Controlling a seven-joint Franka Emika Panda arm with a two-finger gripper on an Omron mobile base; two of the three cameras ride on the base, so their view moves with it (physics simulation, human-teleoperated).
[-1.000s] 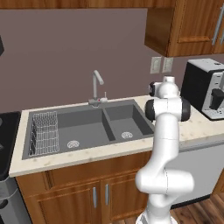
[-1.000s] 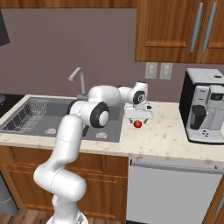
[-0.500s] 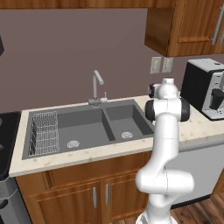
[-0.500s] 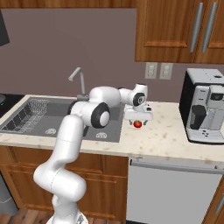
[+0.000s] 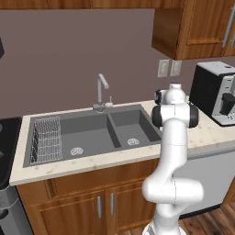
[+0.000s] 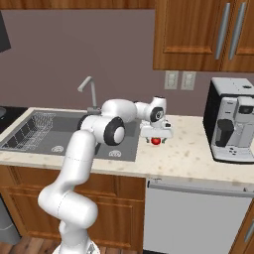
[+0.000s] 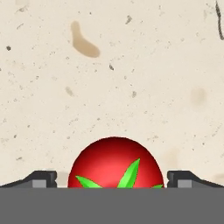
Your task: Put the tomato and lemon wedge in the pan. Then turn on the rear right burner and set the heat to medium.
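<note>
Tomato (image 7: 115,162): small glossy red ball with a green leafy top, at the bottom centre of the hand view, resting on the speckled beige counter (image 7: 131,65). It sits between the two dark fingertips (image 7: 41,178), which stand wide apart with a gap on each side; the gripper (image 6: 156,135) is fully open and holds nothing. In the right base view the tomato shows at mid-frame, just under the hand, right of the sink (image 6: 49,131). Orientation: round, no long axis; leaves face up toward the camera. Progress, by judgement: first pick not yet closed. Tomato and lemon wedge both remain to go in the pan; burner step remains.
</note>
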